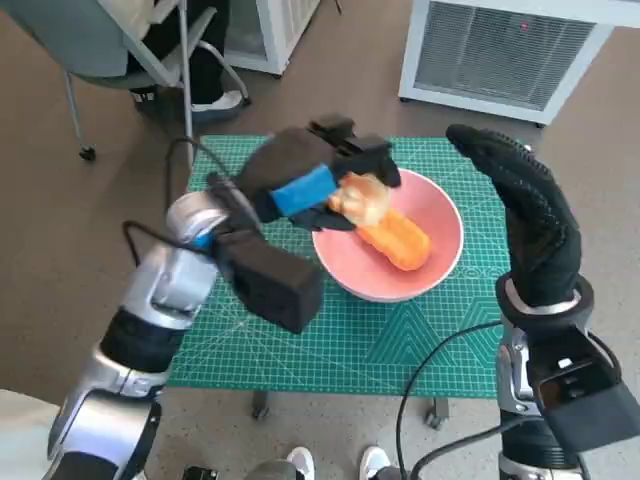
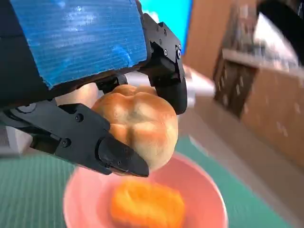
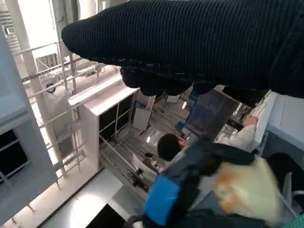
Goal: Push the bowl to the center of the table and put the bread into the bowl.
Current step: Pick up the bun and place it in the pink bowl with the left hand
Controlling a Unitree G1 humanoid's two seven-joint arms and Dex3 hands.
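Left hand (image 1: 318,178) clamped on bun (image 1: 362,199), just above pink bowl (image 1: 440,215) on bench (image 1: 420,345); orange bread (image 1: 396,240) inside, below. Right hand (image 1: 525,215) raised beside bowl, flat, empty, fingers together.

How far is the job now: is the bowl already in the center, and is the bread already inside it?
Done: the pink bowl sits near the middle of the green cutting mat, with an orange bread piece lying in it. In hand: the left hand holds a round bread roll just above the bowl. Left: release the roll into the bowl. The right hand is raised beside the bowl, holding nothing.
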